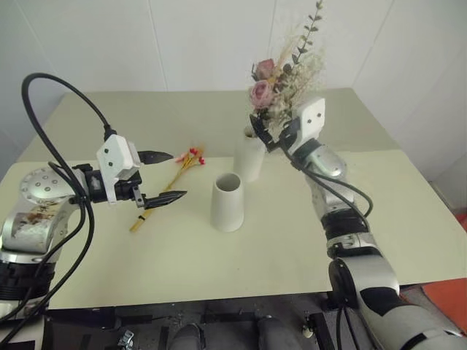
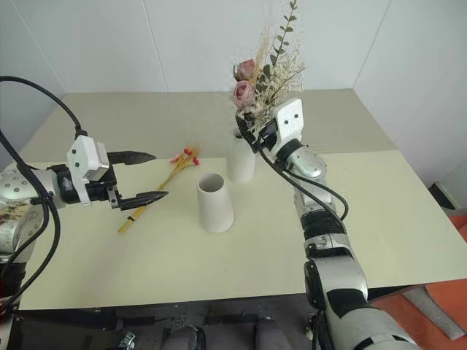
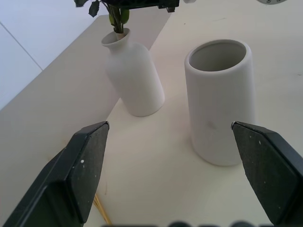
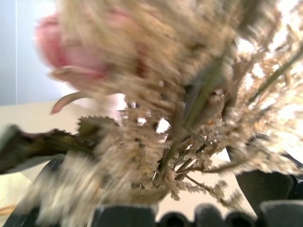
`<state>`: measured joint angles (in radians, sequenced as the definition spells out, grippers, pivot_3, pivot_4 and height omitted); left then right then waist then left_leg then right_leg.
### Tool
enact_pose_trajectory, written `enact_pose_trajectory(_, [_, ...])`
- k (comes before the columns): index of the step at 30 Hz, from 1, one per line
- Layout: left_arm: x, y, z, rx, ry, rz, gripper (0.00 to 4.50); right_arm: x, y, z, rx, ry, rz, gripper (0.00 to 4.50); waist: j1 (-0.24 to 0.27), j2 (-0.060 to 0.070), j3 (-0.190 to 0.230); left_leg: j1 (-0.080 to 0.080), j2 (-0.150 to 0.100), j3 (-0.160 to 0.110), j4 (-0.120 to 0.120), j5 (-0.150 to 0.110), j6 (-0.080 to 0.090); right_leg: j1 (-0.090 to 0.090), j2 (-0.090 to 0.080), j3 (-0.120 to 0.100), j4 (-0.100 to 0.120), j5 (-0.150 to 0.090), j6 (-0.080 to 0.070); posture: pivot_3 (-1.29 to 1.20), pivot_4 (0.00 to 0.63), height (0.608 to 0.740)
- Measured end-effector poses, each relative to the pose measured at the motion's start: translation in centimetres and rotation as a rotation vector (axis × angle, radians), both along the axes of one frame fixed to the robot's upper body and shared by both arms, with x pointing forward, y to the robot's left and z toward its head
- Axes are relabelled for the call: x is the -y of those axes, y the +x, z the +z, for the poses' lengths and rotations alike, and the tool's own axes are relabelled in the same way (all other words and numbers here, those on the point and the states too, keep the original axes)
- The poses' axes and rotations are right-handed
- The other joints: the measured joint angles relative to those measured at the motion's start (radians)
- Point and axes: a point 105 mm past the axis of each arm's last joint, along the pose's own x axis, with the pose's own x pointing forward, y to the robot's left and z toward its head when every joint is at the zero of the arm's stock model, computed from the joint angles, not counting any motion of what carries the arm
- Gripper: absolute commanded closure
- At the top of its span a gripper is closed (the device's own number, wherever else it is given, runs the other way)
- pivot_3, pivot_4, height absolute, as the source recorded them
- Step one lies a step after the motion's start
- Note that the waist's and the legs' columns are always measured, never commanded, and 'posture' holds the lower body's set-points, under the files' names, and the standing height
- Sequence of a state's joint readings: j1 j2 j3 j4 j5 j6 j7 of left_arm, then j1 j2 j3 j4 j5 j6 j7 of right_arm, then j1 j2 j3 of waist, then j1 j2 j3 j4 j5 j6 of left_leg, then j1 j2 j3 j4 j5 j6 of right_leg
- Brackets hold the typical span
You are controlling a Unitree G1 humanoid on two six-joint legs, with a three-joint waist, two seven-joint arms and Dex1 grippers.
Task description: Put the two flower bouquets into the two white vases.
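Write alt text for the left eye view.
A rose bouquet stands in the bottle-shaped white vase, the open right end effector beside its stems. The wide-mouthed vase stands empty, and the yellow wheat bunch lies on the table near the open left end effector.

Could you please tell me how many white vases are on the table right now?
2. The bottle-shaped vase stands farther back, holding the rose bouquet in its neck. The wide-mouthed vase stands empty just in front of it, slightly toward the robot's left. None seems hidden.
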<state>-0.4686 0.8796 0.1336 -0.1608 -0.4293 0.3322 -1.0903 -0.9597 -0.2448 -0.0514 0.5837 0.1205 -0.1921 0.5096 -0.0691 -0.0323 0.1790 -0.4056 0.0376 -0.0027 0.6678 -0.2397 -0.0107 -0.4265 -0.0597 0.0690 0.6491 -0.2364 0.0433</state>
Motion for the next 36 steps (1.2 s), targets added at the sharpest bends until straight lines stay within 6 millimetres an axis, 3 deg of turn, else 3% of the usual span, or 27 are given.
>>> enact_pose_trajectory(5, [0.0,0.0,-0.1,-0.002,-0.001,0.0,0.0,1.4,-1.7,0.2,-0.007,-0.099,0.029,0.02,0.003,0.0,0.0,0.0,0.0,0.0,0.0,0.0,0.0,0.0,0.0,0.0,0.0,0.0,0.0,0.0,0.15,0.74])
enact_pose_trajectory(9, [-0.2,0.3,-0.1,0.003,-0.007,0.025,0.0,2.0,-4.3,-0.4,-0.045,-0.189,0.137,0.02,0.009,0.0,0.0,0.0,0.0,0.0,0.0,0.0,0.0,0.001,0.0,0.0,-0.001,0.0,0.0,0.0,0.15,0.74])
enact_pose_trajectory(14, [-1.8,4.1,0.3,0.064,-0.043,0.288,0.0,2.6,-6.4,-0.8,-0.099,-0.273,0.188,0.02,0.025,-0.001,0.0,0.001,-0.001,0.0,0.002,0.0,0.0,0.001,0.0,0.0,-0.002,0.0,0.0,0.0,0.15,0.74])
enact_pose_trajectory(18, [-1.8,7.0,0.2,0.043,-0.056,0.495,0.0,3.5,-7.3,-1.0,-0.195,-0.321,0.161,0.02,0.033,-0.001,0.0,0.0,-0.001,-0.001,0.005,0.0,0.0,0.001,0.0,0.0,-0.001,0.0,0.0,0.0,0.15,0.74])
enact_pose_trajectory(27, [-1.9,9.8,-4.3,-0.265,0.272,0.608,0.0,6.7,-9.1,-1.7,-0.552,-0.336,0.055,0.02,0.038,-0.001,0.0,-0.001,-0.002,-0.001,0.007,0.0,0.001,0.001,0.0,0.0,-0.002,0.0,0.0,0.0,0.15,0.74])
enact_pose_trajectory(30, [-1.2,10.8,-5.4,-0.376,0.308,0.593,0.0,7.6,-9.6,-1.5,-0.624,-0.364,0.003,0.02,0.042,-0.001,0.0,-0.001,-0.002,-0.001,0.007,0.0,0.001,0.001,0.0,0.0,-0.002,-0.001,0.0,0.0,0.15,0.74])
enact_pose_trajectory(36, [0.1,11.3,-8.3,-0.53,0.344,0.51,0.0,7.2,-10.3,-1.5,-0.683,-0.365,0.005,0.02,0.041,-0.001,0.0,-0.004,-0.002,-0.001,0.008,0.0,0.001,0.0,0.0,0.0,-0.002,-0.001,0.001,0.0,0.15,0.74])
